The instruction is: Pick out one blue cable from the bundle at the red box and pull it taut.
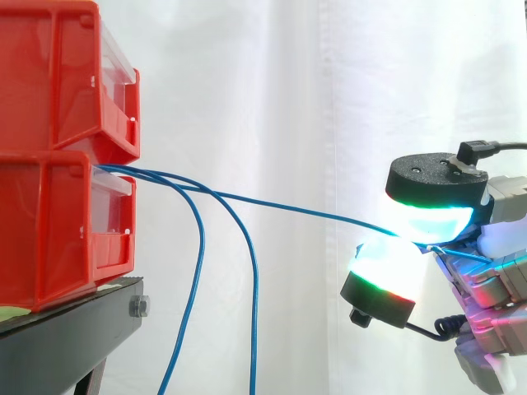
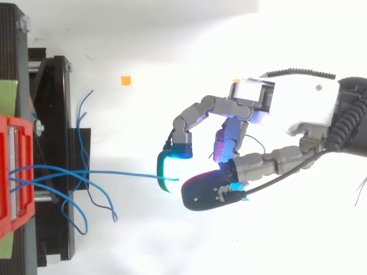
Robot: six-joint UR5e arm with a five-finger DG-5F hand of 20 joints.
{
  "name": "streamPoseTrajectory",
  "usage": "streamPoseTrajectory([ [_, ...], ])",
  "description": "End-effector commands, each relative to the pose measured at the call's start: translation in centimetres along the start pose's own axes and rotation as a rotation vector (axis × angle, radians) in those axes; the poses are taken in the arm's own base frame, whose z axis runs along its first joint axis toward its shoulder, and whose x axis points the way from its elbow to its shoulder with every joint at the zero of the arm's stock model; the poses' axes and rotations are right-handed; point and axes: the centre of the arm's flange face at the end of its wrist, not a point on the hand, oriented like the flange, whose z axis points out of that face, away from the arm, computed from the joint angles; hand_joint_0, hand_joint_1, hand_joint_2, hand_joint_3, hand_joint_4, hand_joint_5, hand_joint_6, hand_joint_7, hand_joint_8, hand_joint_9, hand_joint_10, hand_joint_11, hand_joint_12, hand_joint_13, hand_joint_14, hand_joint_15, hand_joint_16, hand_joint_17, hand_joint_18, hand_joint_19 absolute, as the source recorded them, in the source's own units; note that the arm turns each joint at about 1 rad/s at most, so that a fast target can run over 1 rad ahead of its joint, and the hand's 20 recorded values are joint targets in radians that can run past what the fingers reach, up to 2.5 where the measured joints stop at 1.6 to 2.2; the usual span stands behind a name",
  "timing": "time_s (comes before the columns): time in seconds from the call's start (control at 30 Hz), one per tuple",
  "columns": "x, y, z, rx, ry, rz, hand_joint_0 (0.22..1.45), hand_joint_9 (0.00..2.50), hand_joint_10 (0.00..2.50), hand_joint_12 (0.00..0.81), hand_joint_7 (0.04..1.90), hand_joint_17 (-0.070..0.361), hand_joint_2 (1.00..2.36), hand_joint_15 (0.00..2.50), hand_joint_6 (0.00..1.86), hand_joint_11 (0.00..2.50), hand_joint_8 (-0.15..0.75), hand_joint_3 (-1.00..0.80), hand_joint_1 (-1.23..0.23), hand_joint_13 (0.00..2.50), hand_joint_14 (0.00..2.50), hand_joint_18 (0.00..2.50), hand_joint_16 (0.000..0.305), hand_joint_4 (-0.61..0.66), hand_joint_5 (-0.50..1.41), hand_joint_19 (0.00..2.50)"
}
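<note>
Red bins (image 1: 58,222), one stacked on the other, stand on a black stand (image 1: 74,317), their open fronts close to its front edge, so the bundle can spill freely over that edge. Off the stand, well out from the bins, the hand (image 2: 292,103) is held about level with the lower bin. Two glowing fingertips (image 1: 432,214) are curled together and pinch a single blue cable (image 1: 288,203), while the other fingers are kept back, probably so that they don't snag a second strand. That cable runs from the lower bin's mouth in a nearly straight line to the pinch, sagging only slightly, so it looks close to taut. Its short end seems to curl out behind the pads. The loose cables (image 1: 254,296) droop from the same bin past the stand's edge, slack and apart from the hand.
</note>
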Motion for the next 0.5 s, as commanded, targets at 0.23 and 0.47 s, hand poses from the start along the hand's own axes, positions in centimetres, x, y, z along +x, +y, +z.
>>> streamPoseTrajectory([
  [0.23, 0.0, 0.0, 0.0, 0.0, 0.0, 0.0, 0.69, 1.55, 0.03, 0.407, 1.07, 0.127, 1.01, 0.85, 0.93, 1.18, 0.35, 0.04, -0.82, 1.37, 0.03, 1.07, 0.056, -0.15, -0.1, 0.65],
  [0.47, 0.0, 0.0, 0.0, 0.0, 0.0, 0.0, 0.69, 1.55, 0.03, 0.409, 1.07, 0.128, 1.01, 0.85, 0.93, 1.17, 0.353, 0.04, -0.82, 1.36, 0.02, 1.06, 0.057, -0.15, -0.11, 0.65],
])
